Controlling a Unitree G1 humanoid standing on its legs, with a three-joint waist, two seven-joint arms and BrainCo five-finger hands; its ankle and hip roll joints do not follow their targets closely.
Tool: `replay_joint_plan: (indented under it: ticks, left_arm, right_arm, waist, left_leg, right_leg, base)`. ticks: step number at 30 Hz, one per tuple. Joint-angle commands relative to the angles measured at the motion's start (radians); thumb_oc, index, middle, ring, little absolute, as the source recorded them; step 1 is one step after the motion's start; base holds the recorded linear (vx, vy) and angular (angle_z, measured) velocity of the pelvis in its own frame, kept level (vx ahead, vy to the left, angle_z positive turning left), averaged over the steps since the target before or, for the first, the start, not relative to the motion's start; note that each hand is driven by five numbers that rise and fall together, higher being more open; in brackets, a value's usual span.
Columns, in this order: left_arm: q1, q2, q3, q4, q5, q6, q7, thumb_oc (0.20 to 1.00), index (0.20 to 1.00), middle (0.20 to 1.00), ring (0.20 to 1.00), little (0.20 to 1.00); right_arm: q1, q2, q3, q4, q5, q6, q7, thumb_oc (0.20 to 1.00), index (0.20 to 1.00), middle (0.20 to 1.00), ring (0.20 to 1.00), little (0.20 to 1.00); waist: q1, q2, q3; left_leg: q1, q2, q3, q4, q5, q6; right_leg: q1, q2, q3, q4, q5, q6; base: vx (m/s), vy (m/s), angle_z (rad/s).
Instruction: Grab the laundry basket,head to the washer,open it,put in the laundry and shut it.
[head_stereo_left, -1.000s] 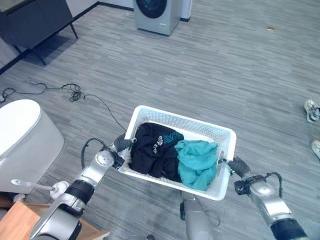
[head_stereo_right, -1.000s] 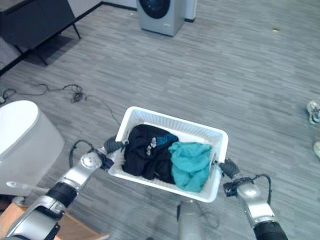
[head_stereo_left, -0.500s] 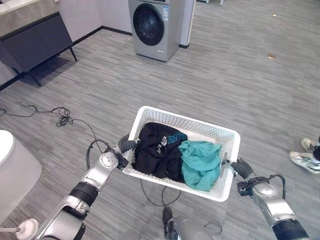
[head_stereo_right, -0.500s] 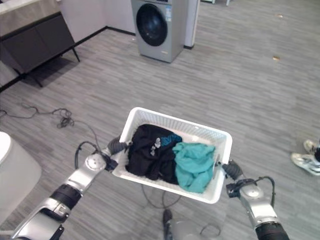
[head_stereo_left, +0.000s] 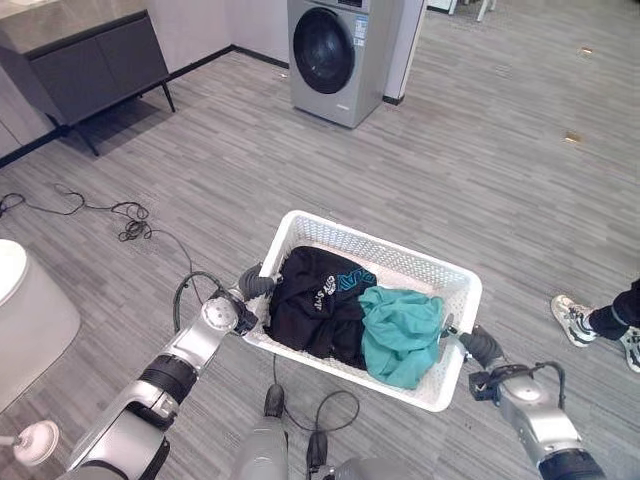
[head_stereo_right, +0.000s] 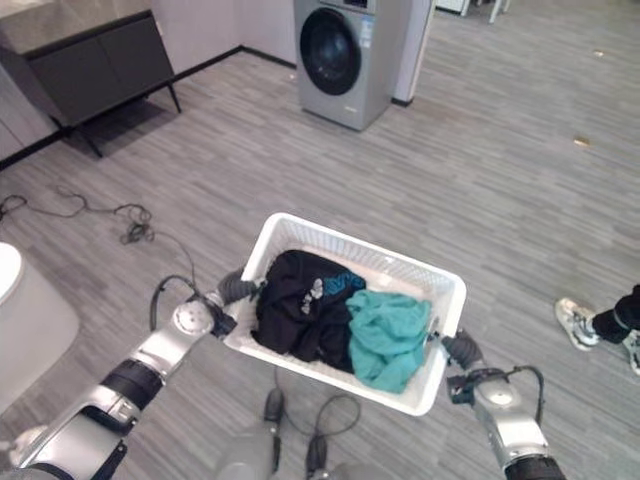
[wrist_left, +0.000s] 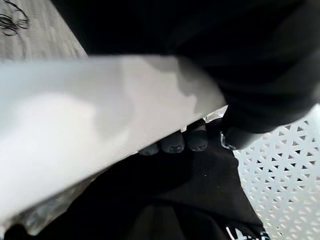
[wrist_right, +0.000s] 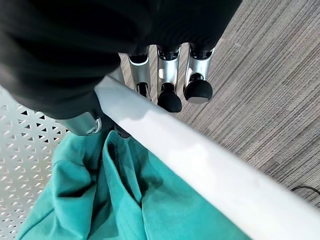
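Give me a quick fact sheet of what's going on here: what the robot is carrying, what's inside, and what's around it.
Carrying: white laundry basket, held off the floor
Left hand: curled round the basket's left rim
Right hand: curled round the right rim
Inside: black garment, teal garment
Ahead: washer, door shut
Far left: dark cabinet
Right edge: a person's shoe

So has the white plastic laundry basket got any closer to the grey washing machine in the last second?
Yes. The white plastic laundry basket, carried by the left hand and right hand, is nearer the grey washing machine, now showing more fully across the wood-look floor.
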Motion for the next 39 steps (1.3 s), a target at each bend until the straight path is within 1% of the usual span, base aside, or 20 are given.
replay_joint_plan:
  ticks: [1,2,9,16,18,19,20,22,23,25,26,27,29,32,34,35,36,37,38,39]
  left_arm:
    - [-0.042,0.008,0.021,-0.038,-0.029,-0.081,0.009,0.200,0.200,0.200,0.200,0.200]
    - [-0.030,0.016,0.024,-0.055,-0.039,-0.086,0.004,0.200,0.200,0.200,0.200,0.200]
    - [-0.009,0.018,0.030,-0.080,-0.052,-0.092,0.000,0.200,0.200,0.200,0.200,0.200]
    - [0.001,0.035,0.041,-0.100,-0.060,-0.093,0.003,0.200,0.200,0.200,0.200,0.200]
    - [-0.004,0.044,0.038,-0.104,-0.057,-0.086,-0.003,0.200,0.200,0.200,0.200,0.200]
    - [-0.004,0.044,0.038,-0.104,-0.057,-0.086,-0.002,0.200,0.200,0.200,0.200,0.200]
    - [-0.014,0.045,0.036,-0.101,-0.047,-0.078,-0.001,0.200,0.200,0.200,0.200,0.200]
    - [-0.011,0.046,0.039,-0.100,-0.038,-0.069,-0.002,0.200,0.200,0.200,0.200,0.200]
    - [-0.011,0.046,0.039,-0.100,-0.038,-0.069,-0.002,0.200,0.200,0.200,0.200,0.200]
    - [-0.004,0.045,0.040,-0.105,-0.039,-0.063,-0.003,0.200,0.200,0.200,0.200,0.200]
    - [-0.003,0.041,0.038,-0.102,-0.041,-0.062,-0.003,0.200,0.200,0.200,0.200,0.200]
    - [-0.009,0.026,0.025,-0.088,-0.038,-0.059,-0.007,0.200,0.200,0.200,0.200,0.200]
    - [-0.013,0.023,0.022,-0.084,-0.032,-0.056,-0.008,0.200,0.200,0.200,0.200,0.200]
    - [-0.036,0.007,0.001,-0.067,-0.025,-0.055,-0.014,0.200,0.200,0.200,0.200,0.200]
    - [-0.048,-0.007,-0.009,-0.057,-0.021,-0.059,-0.017,0.200,0.200,0.200,0.200,0.200]
    - [-0.057,-0.020,-0.019,-0.051,-0.018,-0.061,-0.015,0.200,0.200,0.200,0.200,0.200]
    - [-0.058,-0.021,-0.019,-0.050,-0.018,-0.062,-0.014,0.200,0.200,0.200,0.200,0.200]
    - [-0.064,-0.025,-0.021,-0.046,-0.015,-0.063,-0.011,0.200,0.200,0.200,0.200,0.200]
    - [-0.067,-0.025,-0.016,-0.038,-0.010,-0.069,-0.003,0.200,0.200,0.200,0.200,0.200]
    - [-0.067,-0.025,-0.016,-0.037,-0.010,-0.070,-0.003,0.200,0.200,0.200,0.200,0.200]
  right_arm:
    - [-0.017,-0.025,-0.050,-0.095,0.059,-0.119,0.031,0.200,0.200,0.200,0.200,0.200]
    - [-0.022,-0.020,-0.047,-0.100,0.056,-0.120,0.037,0.200,0.200,0.200,0.200,0.200]
    - [-0.044,-0.011,-0.029,-0.095,0.039,-0.121,0.042,0.200,0.200,0.200,0.200,0.200]
    - [-0.066,-0.001,-0.028,-0.066,0.043,-0.121,0.037,0.200,0.200,0.200,0.200,0.200]
    - [-0.059,0.008,-0.026,-0.040,0.037,-0.112,0.044,0.200,0.200,0.200,0.200,0.200]
    - [-0.059,0.008,-0.026,-0.040,0.037,-0.112,0.044,0.200,0.200,0.200,0.200,0.200]
    - [-0.047,0.017,-0.031,-0.027,0.035,-0.104,0.049,0.200,0.200,0.200,0.200,0.200]
    - [-0.037,0.025,-0.034,-0.007,0.024,-0.093,0.056,0.200,0.200,0.200,0.200,0.200]
    - [-0.038,0.025,-0.033,-0.007,0.024,-0.093,0.056,0.200,0.200,0.200,0.200,0.200]
    - [-0.016,0.032,-0.047,0.002,0.017,-0.090,0.057,0.200,0.200,0.200,0.200,0.200]
    - [-0.003,0.032,-0.054,0.011,0.017,-0.089,0.061,0.200,0.200,0.200,0.200,0.200]
    - [0.022,0.031,-0.078,0.028,0.023,-0.090,0.055,0.200,0.200,0.200,0.200,0.200]
    - [0.031,0.029,-0.085,0.031,0.020,-0.087,0.055,0.200,0.200,0.200,0.200,0.200]
    - [0.056,0.027,-0.112,0.043,0.030,-0.088,0.045,0.200,0.200,0.200,0.200,0.200]
    - [0.075,0.026,-0.130,0.042,0.039,-0.089,0.045,0.200,0.200,0.200,0.200,0.200]
    - [0.087,0.020,-0.145,0.035,0.048,-0.092,0.045,0.200,0.200,0.200,0.200,0.200]
    - [0.088,0.020,-0.146,0.035,0.048,-0.092,0.045,0.200,0.200,0.200,0.200,0.200]
    - [0.092,0.019,-0.149,0.036,0.052,-0.094,0.047,0.200,0.200,0.200,0.200,0.200]
    - [0.095,0.018,-0.151,0.038,0.057,-0.094,0.051,0.200,0.200,0.200,0.200,0.200]
    - [0.094,0.018,-0.150,0.038,0.057,-0.095,0.051,0.200,0.200,0.200,0.200,0.200]
  waist:
    - [0.021,0.000,-0.112]
    - [0.025,0.002,-0.120]
    - [0.029,-0.004,-0.122]
    - [0.046,-0.029,-0.115]
    - [0.046,-0.030,-0.119]
    - [0.047,-0.030,-0.119]
    - [0.032,-0.027,-0.111]
    - [0.017,-0.019,-0.096]
    - [0.018,-0.020,-0.096]
    - [-0.001,-0.004,-0.078]
    - [-0.015,0.006,-0.073]
    - [-0.048,0.020,-0.060]
    - [-0.061,0.021,-0.056]
    - [-0.093,0.016,-0.049]
    - [-0.111,0.007,-0.048]
    - [-0.127,0.002,-0.047]
    - [-0.128,0.006,-0.045]
    - [-0.137,-0.001,-0.046]
    - [-0.144,-0.005,-0.048]
    - [-0.143,-0.003,-0.047]
  left_leg:
    - [-0.021,-0.013,0.017,0.032,0.046,0.045]
    - [-0.004,-0.025,0.024,0.015,0.034,0.058]
    - [-0.003,-0.043,0.042,0.013,0.002,0.074]
    - [-0.064,-0.072,0.049,0.176,-0.122,0.103]
    - [-0.039,-0.089,0.045,0.178,-0.152,0.134]
    - [-0.040,-0.089,0.046,0.178,-0.152,0.134]
    - [-0.005,-0.104,0.033,0.173,-0.168,0.156]
    - [0.036,-0.104,0.035,0.160,-0.179,0.176]
    - [0.036,-0.105,0.036,0.160,-0.179,0.176]
    - [0.071,-0.098,0.030,0.148,-0.174,0.183]
    - [0.091,-0.094,0.019,0.135,-0.170,0.182]
    - [0.127,-0.096,-0.002,0.114,-0.162,0.176]
    - [0.139,-0.098,-0.008,0.108,-0.162,0.173]
    - [0.174,-0.106,-0.017,0.092,-0.176,0.159]
    - [0.195,-0.111,-0.023,0.088,-0.194,0.143]
    - [0.213,-0.111,-0.033,0.092,-0.221,0.128]
    - [0.216,-0.107,-0.035,0.093,-0.223,0.127]
    - [0.224,-0.110,-0.045,0.096,-0.237,0.120]
    - [0.240,-0.107,-0.059,0.101,-0.262,0.113]
    - [0.241,-0.105,-0.057,0.102,-0.264,0.113]
  right_leg:
    - [0.025,-0.161,0.017,0.113,-0.148,0.177]
    - [0.026,-0.177,0.018,0.113,-0.151,0.186]
    - [0.020,-0.213,0.027,0.077,-0.135,0.211]
    - [0.022,-0.260,0.065,0.099,-0.150,0.232]
    - [-0.020,-0.265,0.081,0.227,-0.152,0.249]
    - [-0.021,-0.265,0.082,0.228,-0.153,0.249]
    - [-0.076,-0.262,0.092,0.362,-0.094,0.262]
    - [-0.143,-0.256,0.097,0.513,-0.022,0.268]
    - [-0.147,-0.256,0.099,0.519,-0.023,0.268]
    - [-0.208,-0.240,0.084,0.641,0.022,0.268]
    - [-0.247,-0.225,0.076,0.689,0.023,0.266]
    - [-0.319,-0.191,0.055,0.729,0.022,0.267]
    - [-0.337,-0.189,0.043,0.721,0.023,0.271]
    - [-0.381,-0.218,0.004,0.612,0.023,0.268]
    - [-0.392,-0.248,-0.004,0.493,0.033,0.271]
    - [-0.389,-0.275,0.012,0.353,0.049,0.277]
    - [-0.380,-0.271,0.008,0.345,0.051,0.277]
    - [-0.383,-0.278,0.042,0.276,0.062,0.284]
    - [-0.366,-0.282,0.107,0.157,0.092,0.298]
    - [-0.363,-0.280,0.107,0.152,0.095,0.298]
  base:
    - [0.20,0.148,-0.13]
    - [0.19,0.149,-0.10]
    - [0.08,0.082,-0.09]
    - [0.12,0.122,-0.08]
    - [0.18,0.201,-0.14]
    - [0.13,0.169,-0.16]
    - [0.13,0.159,-0.12]
    - [0.12,0.147,-0.06]
    - [0.08,0.085,0.12]
    - [0.12,0.090,0.09]
    - [0.19,0.096,0.04]
    - [0.19,0.069,0.27]
    - [0.11,0.020,0.67]
    - [0.14,-0.020,0.55]
    - [0.20,-0.106,0.32]
    - [0.19,-0.126,0.32]
    - [0.21,-0.154,0.42]
    - [0.21,-0.166,0.41]
    - [0.20,-0.165,0.28]
    - [0.25,-0.223,0.25]
